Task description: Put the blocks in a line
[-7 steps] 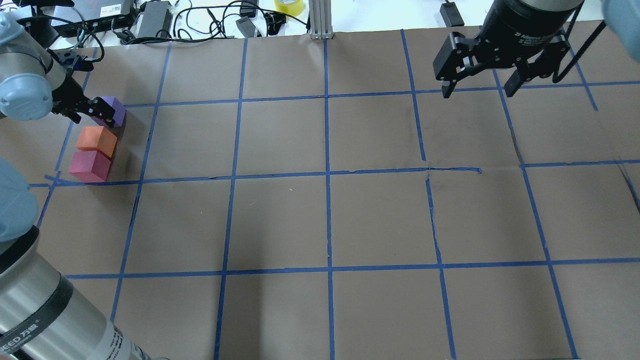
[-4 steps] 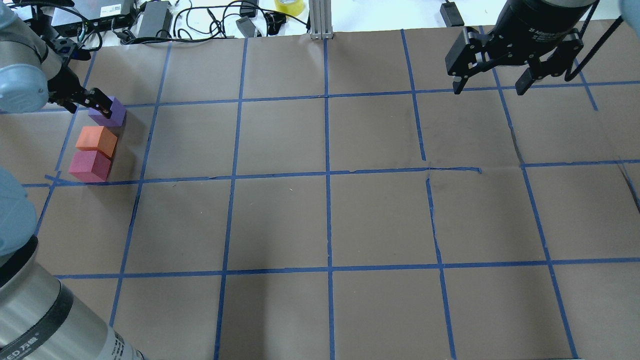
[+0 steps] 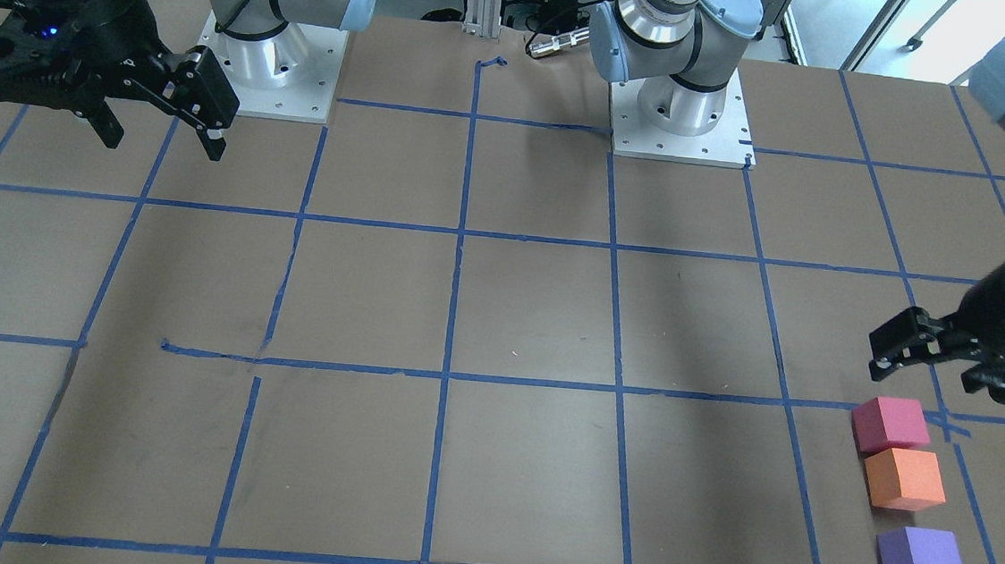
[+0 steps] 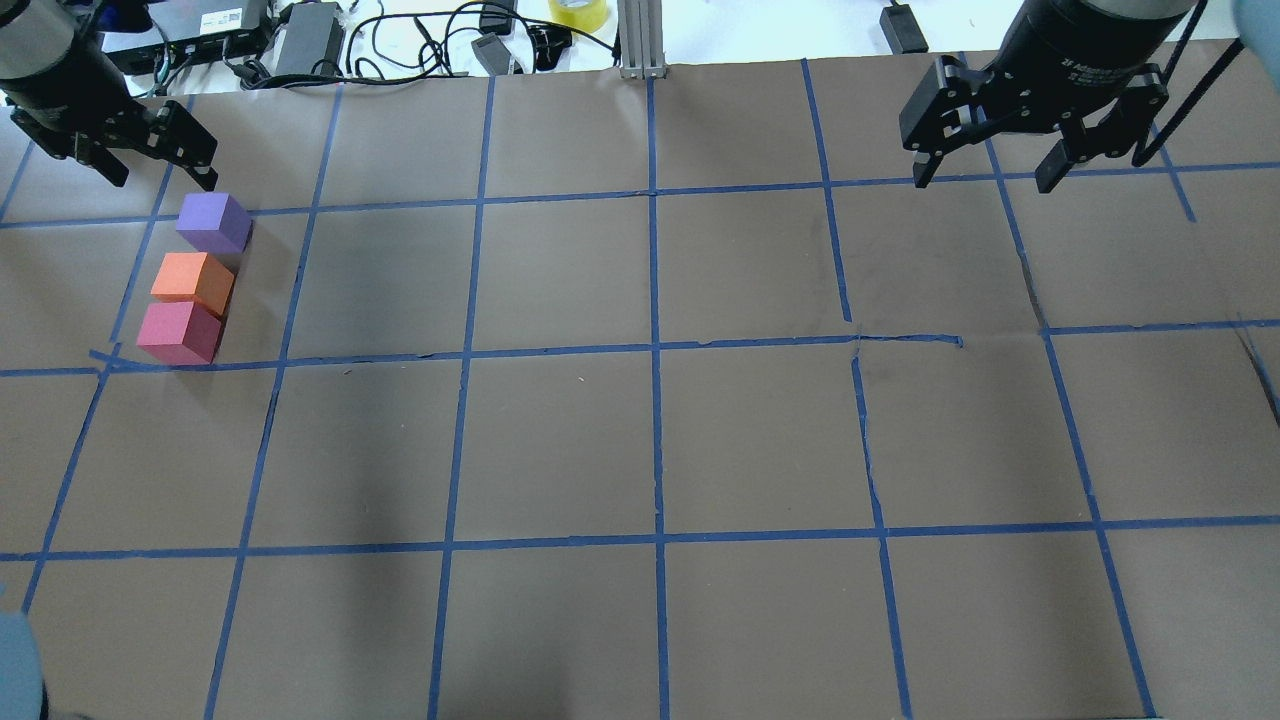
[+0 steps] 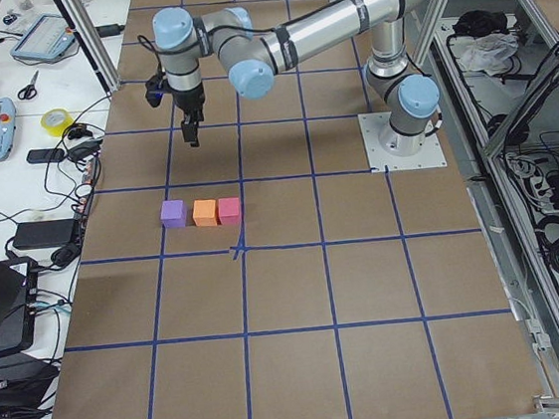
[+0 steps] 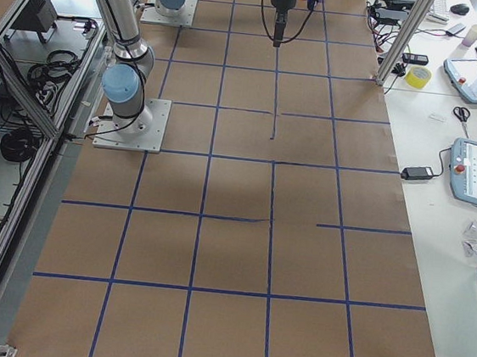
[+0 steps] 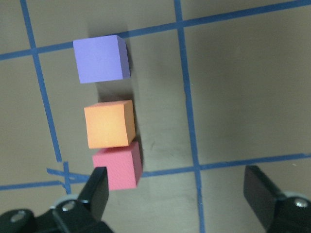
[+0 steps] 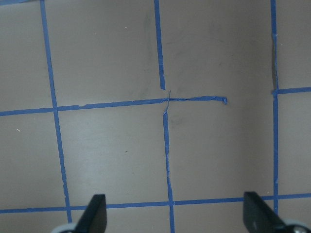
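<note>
Three cubes stand in a line at the table's left: purple point(image 4: 213, 222), orange point(image 4: 192, 282), red-pink point(image 4: 179, 332). Orange and red-pink touch; a small gap separates purple from orange. They also show in the front view, red-pink point(image 3: 889, 424), orange point(image 3: 903, 478), purple point(image 3: 921, 557), and in the left wrist view, purple point(image 7: 100, 58), orange point(image 7: 109, 124), red-pink point(image 7: 118, 167). My left gripper point(image 4: 160, 170) is open and empty, raised above the table near the cubes. My right gripper point(image 4: 982, 180) is open and empty, high over the far right.
Brown paper with a blue tape grid point(image 4: 655, 350) covers the table. Cables, power bricks point(image 4: 308, 35) and a yellow tape roll point(image 4: 578, 12) lie beyond the far edge, beside an aluminium post point(image 4: 640, 40). The arm bases point(image 3: 268, 75) point(image 3: 681, 117) stand at the robot's side.
My left gripper was at the purple cube; it has come off it and risen away, leaving the cube in place. My right gripper has drifted slightly right.
</note>
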Tool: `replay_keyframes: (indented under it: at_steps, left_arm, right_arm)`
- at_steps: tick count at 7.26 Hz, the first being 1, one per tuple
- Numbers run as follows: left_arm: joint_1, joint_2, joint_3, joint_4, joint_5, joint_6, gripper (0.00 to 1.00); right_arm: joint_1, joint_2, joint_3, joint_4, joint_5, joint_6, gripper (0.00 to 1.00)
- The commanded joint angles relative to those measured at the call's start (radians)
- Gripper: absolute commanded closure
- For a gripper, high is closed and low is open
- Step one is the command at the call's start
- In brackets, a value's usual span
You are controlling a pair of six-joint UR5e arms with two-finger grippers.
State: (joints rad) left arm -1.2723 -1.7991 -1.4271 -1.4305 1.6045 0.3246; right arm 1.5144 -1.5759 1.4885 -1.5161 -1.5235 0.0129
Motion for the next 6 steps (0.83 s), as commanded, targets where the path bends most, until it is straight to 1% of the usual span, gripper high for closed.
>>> replay_keyframes:
  at_steps: [1,3,4,5,6]
  left_arm:
    - [-0.190,0.102,0.004,-0.119,0.006,-0.328,0.00]
    - [-0.388,0.144,0.002,-0.133,0.023,-0.392,0.00]
    - [-0.425,0.170,-0.004,-0.139,0.014,-0.391,0.00]
    - [-0.430,0.196,-0.009,-0.137,0.009,-0.383,0.00]
    - [-0.417,0.198,0.003,-0.122,0.005,-0.375,0.00]
  right_arm:
    - [0.001,0.001,-0.001,0.001,-0.009,-0.001,0.00]
    - [0.001,0.002,0.001,0.005,-0.010,-0.004,0.00]
    - [0.001,0.007,0.001,0.001,0.000,-0.005,0.00]
    - [0.001,0.026,-0.001,0.001,-0.006,-0.005,0.00]
    - [0.001,0.022,-0.001,0.002,-0.012,-0.005,0.00]
